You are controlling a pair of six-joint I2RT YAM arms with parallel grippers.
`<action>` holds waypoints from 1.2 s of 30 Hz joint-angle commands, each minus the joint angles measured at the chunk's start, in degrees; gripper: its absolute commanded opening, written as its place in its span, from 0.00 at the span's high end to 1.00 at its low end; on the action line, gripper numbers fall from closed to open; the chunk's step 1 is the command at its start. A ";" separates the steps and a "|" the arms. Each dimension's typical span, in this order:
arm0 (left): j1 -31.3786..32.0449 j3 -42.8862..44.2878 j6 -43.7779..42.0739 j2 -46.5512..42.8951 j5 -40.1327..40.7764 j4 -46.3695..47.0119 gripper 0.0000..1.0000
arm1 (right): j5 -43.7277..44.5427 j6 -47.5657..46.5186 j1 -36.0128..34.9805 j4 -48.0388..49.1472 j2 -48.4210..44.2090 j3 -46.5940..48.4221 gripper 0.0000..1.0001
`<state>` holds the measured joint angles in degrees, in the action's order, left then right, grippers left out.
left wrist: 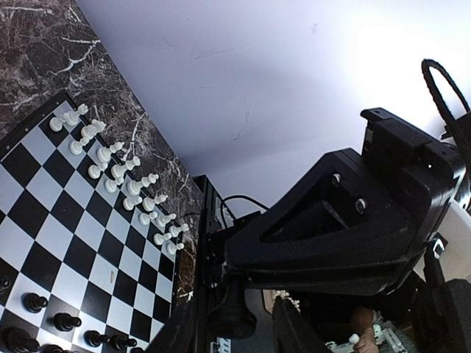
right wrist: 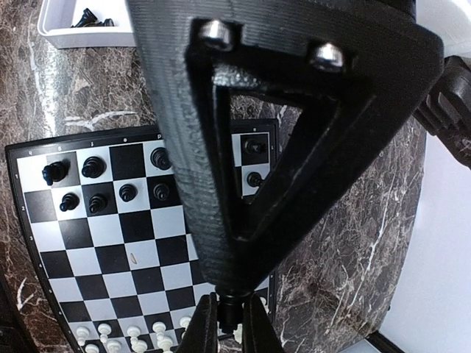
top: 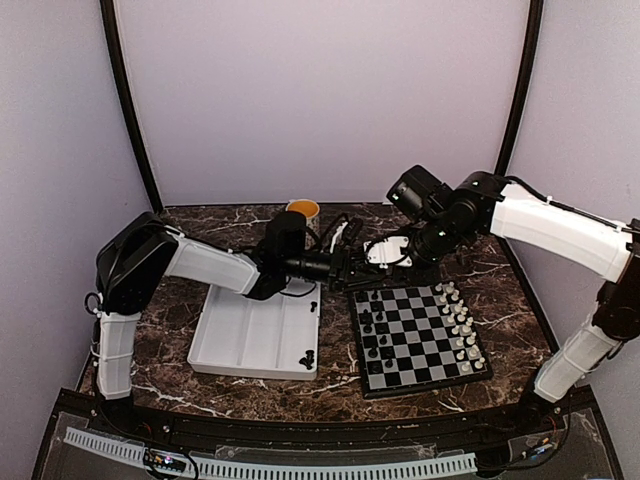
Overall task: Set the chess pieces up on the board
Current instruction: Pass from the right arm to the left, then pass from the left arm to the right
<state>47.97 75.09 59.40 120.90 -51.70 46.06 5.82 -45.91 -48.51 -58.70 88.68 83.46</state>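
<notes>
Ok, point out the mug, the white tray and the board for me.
mug [top: 303, 209], top external view, its yellow inside.
white tray [top: 245, 335], top external view, bare part of the floor.
board [top: 418, 335], top external view, bare middle squares.

Marble table [top: 180, 300]: board [top: 420, 335], tray [top: 250, 340], mug [top: 303, 210]

Right wrist: black triangular plastic frame [right wrist: 184, 147] hides a 12-to-6 o'clock strip of the black-and-silver checked board [right wrist: 110, 257]. Left wrist: board cut off at 9 and 6 o'clock. Overhead: tiny glossy black chess pieces [top: 368, 322] too small to identify.
</notes>
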 commanded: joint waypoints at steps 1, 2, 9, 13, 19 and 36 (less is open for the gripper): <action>0.04 1.81 2.06 0.73 -1.94 4.58 0.68 | -0.95 1.33 -0.88 1.34 0.95 1.57 0.97; 0.05 1.77 2.53 0.87 -2.16 5.09 0.69 | -0.91 1.41 -0.95 1.49 1.04 1.61 0.97; 0.03 1.15 3.44 0.95 -2.57 6.70 0.82 | -0.36 2.53 -0.93 1.91 0.49 1.56 0.85; -0.03 -0.44 4.93 0.92 -1.96 11.78 0.85 | -4.94 3.36 4.02 6.01 -4.43 -0.03 0.65; 0.00 -2.68 5.42 0.38 1.83 22.33 0.86 | -40.45 20.43 27.40 14.66 -8.63 -1.03 0.50; -0.03 -2.37 2.08 0.01 9.93 23.47 0.87 | -77.14 53.20 36.08 38.27 -6.78 -20.24 0.44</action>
<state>47.79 72.23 62.61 122.39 -42.48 67.55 -65.87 1.85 -12.16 -26.76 81.93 63.70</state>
